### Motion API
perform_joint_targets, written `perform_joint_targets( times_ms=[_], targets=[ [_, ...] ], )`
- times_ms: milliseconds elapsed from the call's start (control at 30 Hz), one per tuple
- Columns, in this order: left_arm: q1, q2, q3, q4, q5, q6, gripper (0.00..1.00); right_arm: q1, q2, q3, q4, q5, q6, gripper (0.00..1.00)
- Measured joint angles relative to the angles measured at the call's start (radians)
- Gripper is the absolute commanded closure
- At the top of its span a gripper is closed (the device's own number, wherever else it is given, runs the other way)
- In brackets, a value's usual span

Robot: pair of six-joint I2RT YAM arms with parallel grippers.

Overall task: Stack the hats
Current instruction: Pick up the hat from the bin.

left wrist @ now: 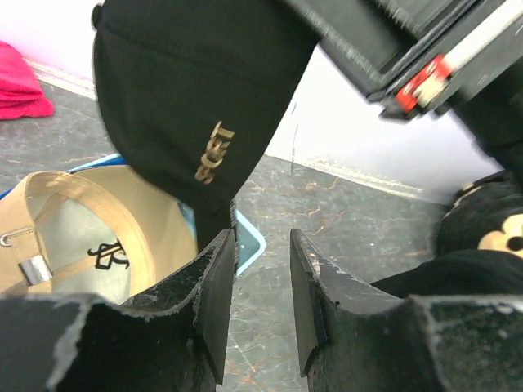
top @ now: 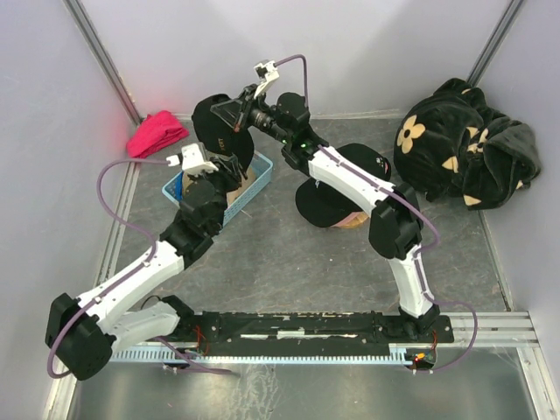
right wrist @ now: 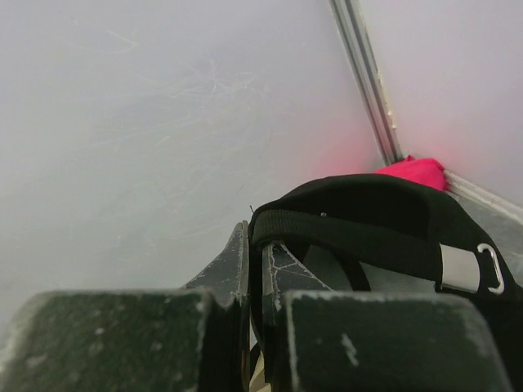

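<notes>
Wide open grey table down the middle and along the near edge, plenty of room to pass. Far-left side is tight: the black cap hangs right over the tan cap, left fingers parted just under its lower edge. Pink cloth plugs the far-left corner, flowered black plush the far-right. Right arm bridges over the pile of caps at centre

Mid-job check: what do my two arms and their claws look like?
The left arm and right arm have white links, black joints and a looping purple cable each. A green light glows on the right arm. The left claw and right claw are black, edges scuffed whitish.
</notes>
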Motion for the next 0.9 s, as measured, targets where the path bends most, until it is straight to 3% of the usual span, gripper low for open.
perform_joint_targets(
  times_ms=[433, 733, 900],
  targets=[
    [-0.242, 0.098, -0.134, 0.193, -0.371, 0.146, 0.55, -0.001, -0.194, -0.083, -0.074, 0.075, -0.068, 0.98],
    [-0.262, 0.114, -0.325, 0.373, -0.489, 0.138, 0.54, -0.001, -0.266, -0.119, -0.092, 0.104, -0.051, 0.98],
    [-0.262, 0.146, -0.382, 0.555, -0.496, 0.145, 0.53, -0.001, -0.318, -0.146, -0.094, 0.121, -0.027, 0.98]
  ],
)
